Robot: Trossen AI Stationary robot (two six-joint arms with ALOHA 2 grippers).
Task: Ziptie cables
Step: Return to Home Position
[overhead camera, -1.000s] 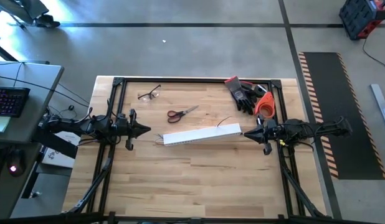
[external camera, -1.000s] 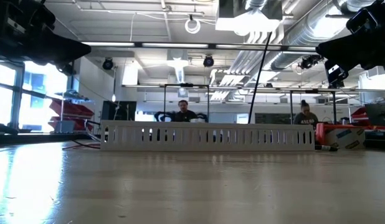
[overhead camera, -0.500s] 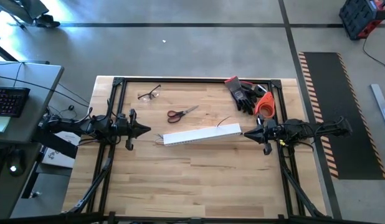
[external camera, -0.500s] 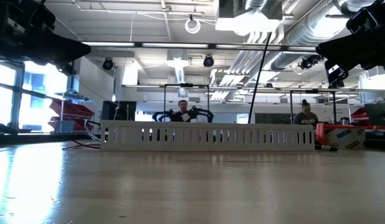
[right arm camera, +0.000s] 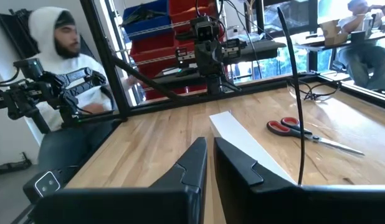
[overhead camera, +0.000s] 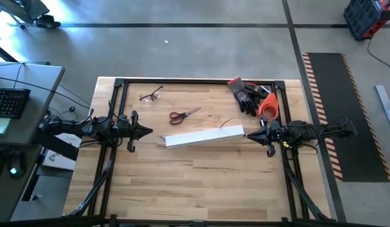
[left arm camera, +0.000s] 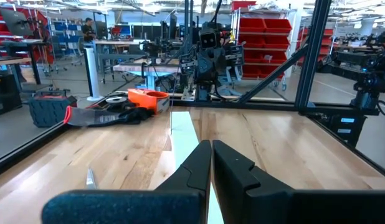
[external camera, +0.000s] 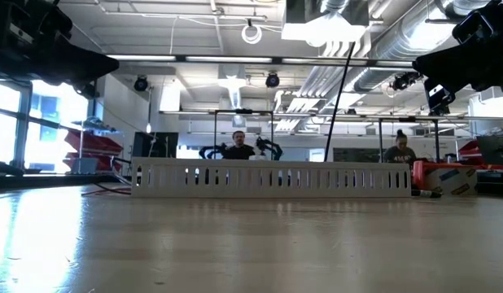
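A white slotted duct (overhead camera: 204, 136) lies across the middle of the table, and its flat cover shows in the right wrist view (right arm camera: 242, 140). Thin cable ends (overhead camera: 159, 142) poke out at its left end; the rest of the cables is hidden. The black ziptie (external camera: 339, 98) rises in a curve from the duct near its right end and also shows in the right wrist view (right arm camera: 294, 81). My left gripper (overhead camera: 149, 132) hovers level and shut just off the duct's left end. My right gripper (overhead camera: 248, 135) hovers level and shut off its right end.
Red-handled scissors (overhead camera: 184, 115) and safety glasses (overhead camera: 151, 94) lie behind the duct. Black gloves (overhead camera: 247, 94) and an orange tape roll (overhead camera: 269, 106) sit at the far right corner. A black frame (overhead camera: 195, 81) rims the table. A person (right arm camera: 61, 68) sits beyond the left side.
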